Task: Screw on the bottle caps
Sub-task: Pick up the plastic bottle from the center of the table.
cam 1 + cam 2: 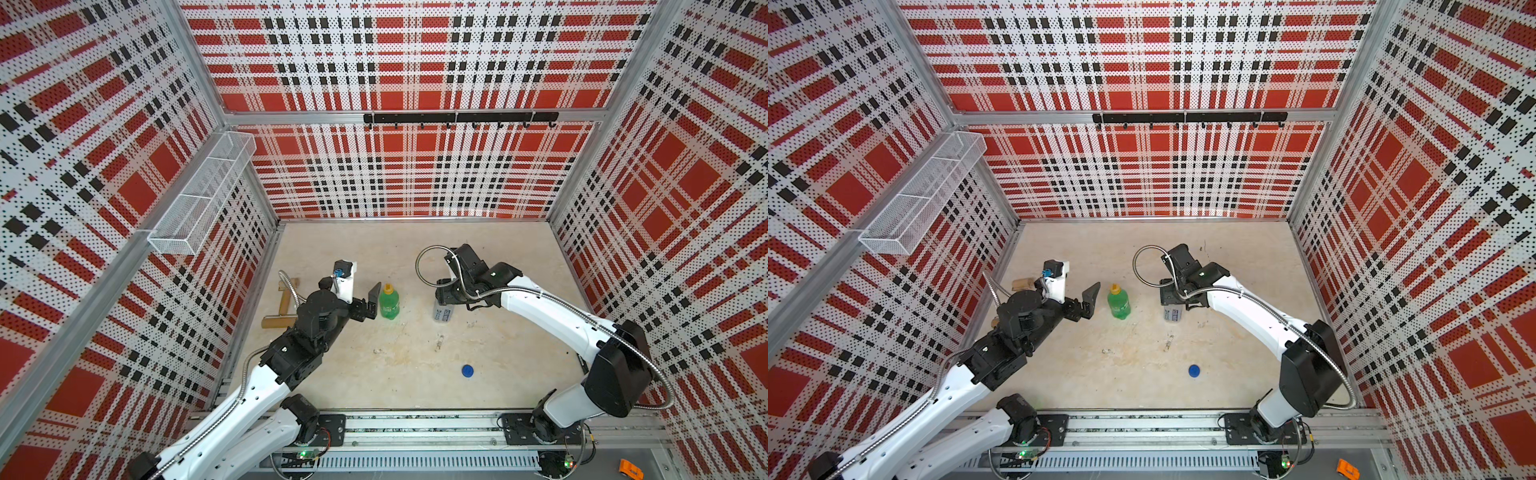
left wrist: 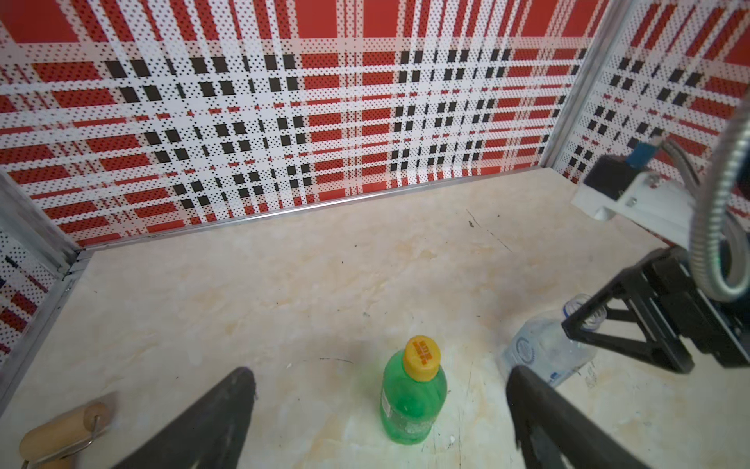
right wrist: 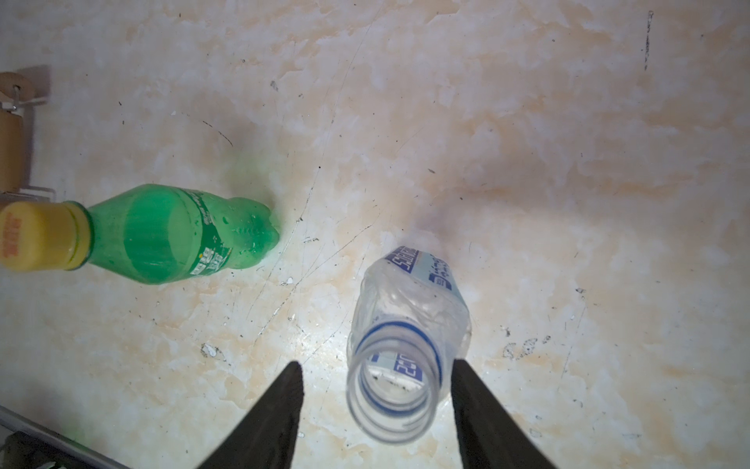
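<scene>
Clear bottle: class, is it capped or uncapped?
Uncapped. The clear bottle shows a bare, open threaded mouth in the right wrist view; the blue cap lies apart on the table.

A: The walls (image 1: 415,62)?
B: Red, white and black plaid, dotted all over. The table (image 1: 374,249) is mottled cream.
A: And the rest?
B: A green bottle (image 1: 390,309) with a yellow-orange cap (image 1: 387,288), a clear bottle (image 3: 410,300) with a blue-and-white label, and a blue cap (image 1: 467,370).

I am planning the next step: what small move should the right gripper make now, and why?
Probably close the right gripper on the clear bottle: its jaws stand either side of the open neck, one with a gap. The blue cap lies loose; the green bottle is capped.
</scene>
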`<state>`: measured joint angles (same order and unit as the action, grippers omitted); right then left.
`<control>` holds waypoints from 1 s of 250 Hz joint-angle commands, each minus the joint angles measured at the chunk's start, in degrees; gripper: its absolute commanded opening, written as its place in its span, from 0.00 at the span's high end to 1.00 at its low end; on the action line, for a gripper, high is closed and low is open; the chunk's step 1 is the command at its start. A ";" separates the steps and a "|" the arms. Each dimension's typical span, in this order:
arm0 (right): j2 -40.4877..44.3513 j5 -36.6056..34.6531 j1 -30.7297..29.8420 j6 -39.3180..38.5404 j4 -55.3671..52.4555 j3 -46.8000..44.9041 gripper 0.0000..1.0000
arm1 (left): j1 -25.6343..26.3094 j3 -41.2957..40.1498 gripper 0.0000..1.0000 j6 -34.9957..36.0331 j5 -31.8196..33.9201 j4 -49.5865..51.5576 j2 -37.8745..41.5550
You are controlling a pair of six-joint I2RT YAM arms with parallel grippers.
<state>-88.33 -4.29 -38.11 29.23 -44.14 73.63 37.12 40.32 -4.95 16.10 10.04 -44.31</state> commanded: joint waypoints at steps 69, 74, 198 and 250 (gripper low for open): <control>-1.05 -2.06 0.25 -0.76 1.09 1.37 0.47 | 1.13 -1.73 0.01 3.06 2.18 -0.24 1.87; -1.13 -2.32 0.28 -0.76 1.14 1.34 0.47 | 1.13 -1.67 0.01 3.10 2.21 -0.29 1.78; -3.35 -2.56 0.25 -1.46 1.94 2.23 0.51 | 1.78 -2.10 0.01 3.89 2.63 -0.42 2.13; -3.07 -1.92 0.26 -1.44 2.00 1.98 0.56 | 1.83 -2.35 0.01 4.01 2.28 -0.64 2.37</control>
<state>-91.24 -6.50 -38.11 28.27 -43.40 74.30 38.65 38.57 -1.52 18.28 10.20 -42.68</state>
